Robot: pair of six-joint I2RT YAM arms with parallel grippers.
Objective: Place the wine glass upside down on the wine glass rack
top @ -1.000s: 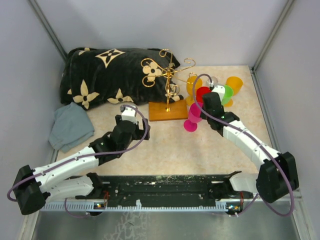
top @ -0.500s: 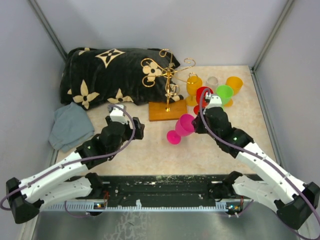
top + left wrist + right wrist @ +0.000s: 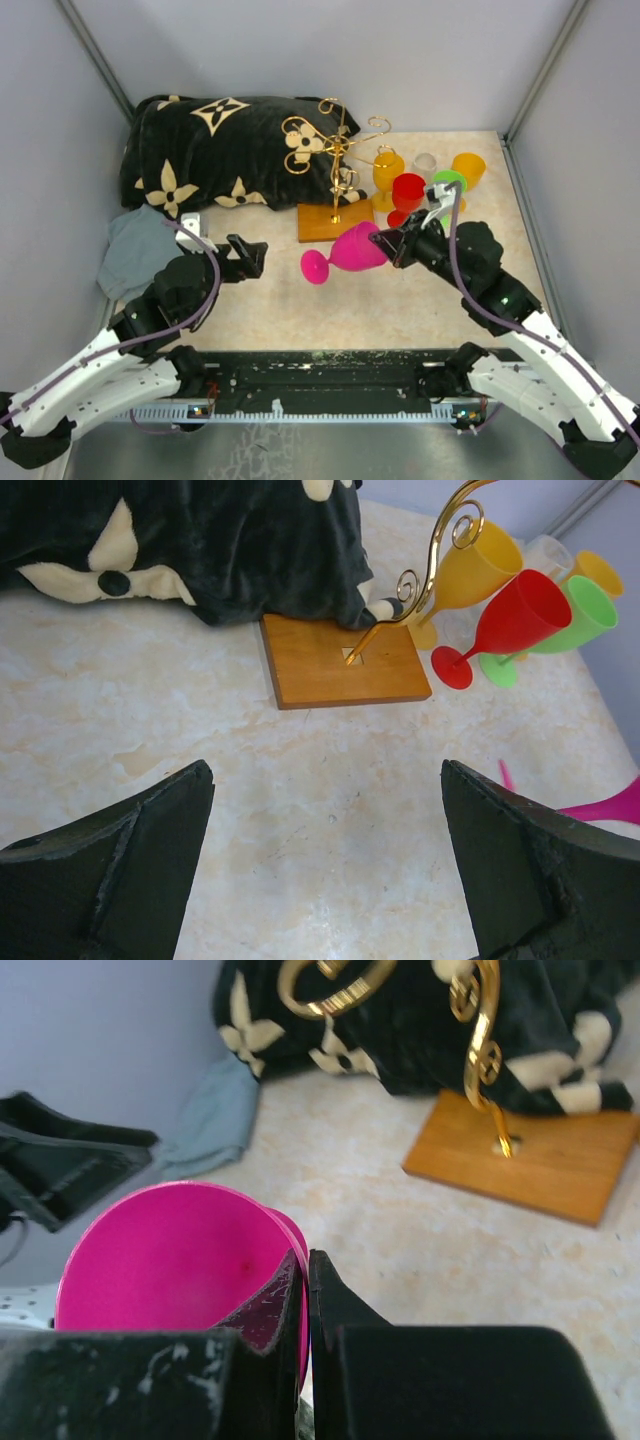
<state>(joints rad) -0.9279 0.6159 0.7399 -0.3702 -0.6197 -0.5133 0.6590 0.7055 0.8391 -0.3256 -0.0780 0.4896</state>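
My right gripper (image 3: 388, 243) is shut on the rim of a pink wine glass (image 3: 352, 250). The glass hangs on its side above the table, its foot pointing left toward the left arm. In the right wrist view one finger is inside the pink bowl (image 3: 170, 1260) and the other outside, at the gripper (image 3: 306, 1258). The wine glass rack (image 3: 335, 150) is a gold wire tree on a wooden base (image 3: 335, 222), just behind the glass. Its base (image 3: 345, 660) also shows in the left wrist view. My left gripper (image 3: 245, 257) is open and holds nothing (image 3: 325, 780), left of the glass's foot.
A black cushion with cream flowers (image 3: 225, 145) lies at the back left, touching the rack. A grey cloth (image 3: 143, 250) lies beside the left arm. Several coloured glasses, among them red (image 3: 408, 190), green (image 3: 450, 183) and orange (image 3: 388, 170), stand right of the rack.
The right arm has carried the pink glass left and forward, away from the other glasses, and tipped it onto its side. The left arm has drawn back to the left, still open.
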